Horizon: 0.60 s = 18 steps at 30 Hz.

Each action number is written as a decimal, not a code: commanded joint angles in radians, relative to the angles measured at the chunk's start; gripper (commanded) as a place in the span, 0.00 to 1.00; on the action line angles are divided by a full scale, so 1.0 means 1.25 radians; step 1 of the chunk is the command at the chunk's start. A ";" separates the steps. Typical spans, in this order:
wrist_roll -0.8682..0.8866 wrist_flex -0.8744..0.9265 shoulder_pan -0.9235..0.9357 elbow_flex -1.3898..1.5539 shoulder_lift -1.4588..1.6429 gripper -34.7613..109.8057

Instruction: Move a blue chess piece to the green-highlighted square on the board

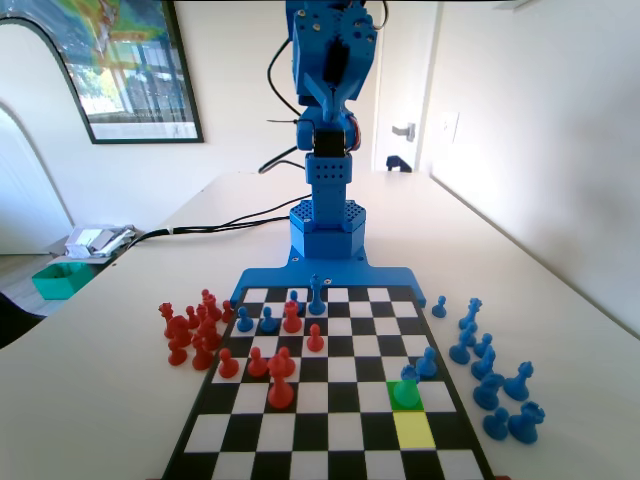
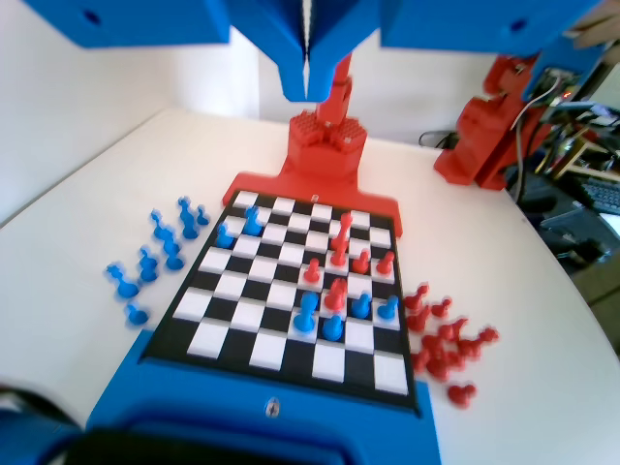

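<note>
Gripper (image 2: 308,82) hung high above the board (image 1: 330,440), jaws pressed together w/ nothing between them, per wrist view. In fixed view the blue chess piece (image 1: 405,388), tinted teal, stood upright on the green-highlighted square (image 1: 404,397), so I judged the move done. The yellow cell (image 1: 413,430) sat just in front of it, and another blue pawn (image 1: 427,363) stood on the next square diagonally behind. Risks as I saw them: if I brought the arm down again near that corner, a jaw could clip the pawn or its neighbour & tip it. Blue spares (image 1: 495,380) off-board right were close too.
</note>
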 commanded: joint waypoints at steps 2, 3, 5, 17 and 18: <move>-0.012 -0.020 0.017 -0.001 0.058 0.25; -0.012 -0.023 0.020 -0.001 0.074 0.25; -0.009 -0.028 0.017 0.000 0.101 0.25; -0.007 -0.032 0.013 0.001 0.115 0.25; -0.007 -0.032 0.013 0.001 0.115 0.25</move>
